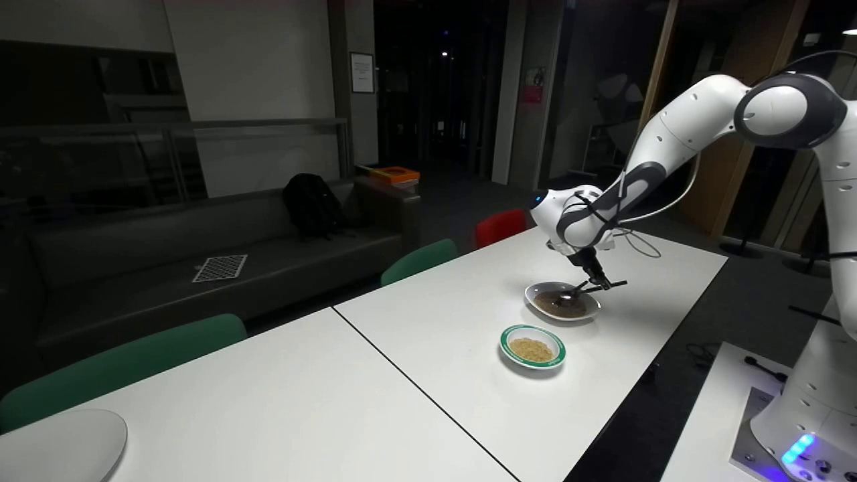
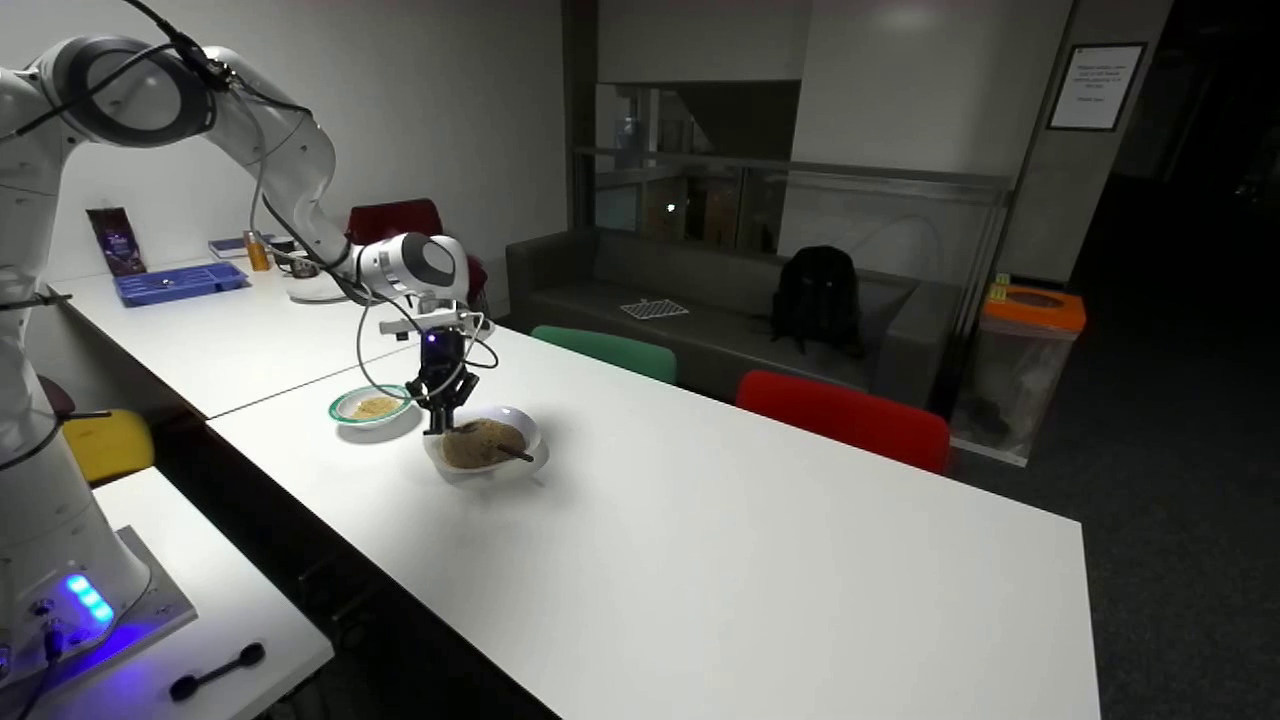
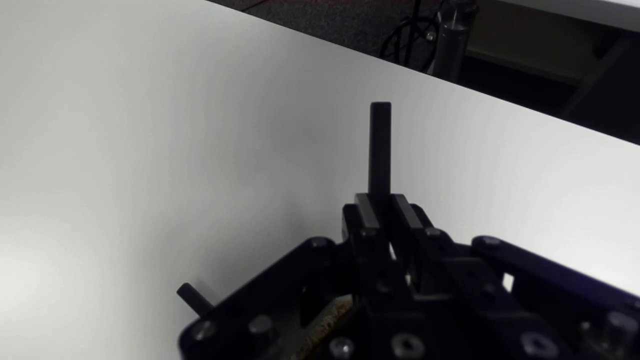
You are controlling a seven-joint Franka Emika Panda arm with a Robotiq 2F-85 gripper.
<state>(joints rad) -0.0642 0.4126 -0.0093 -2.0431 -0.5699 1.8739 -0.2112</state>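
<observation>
I've got my jaws pinched tight on a black utensil handle [image 3: 380, 150] at the edge of the white bowl [image 2: 515, 418] of brown grainy stuff [image 2: 480, 442] on the counter [image 2: 700, 530], with a second black handle [image 2: 516, 453] poking over the rim.

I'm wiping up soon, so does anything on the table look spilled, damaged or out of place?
I see no spill or damage. One mild oddity: an unheld handle juts out over the rim of the oval bowl, askew to the held handle in the gripper.
</observation>
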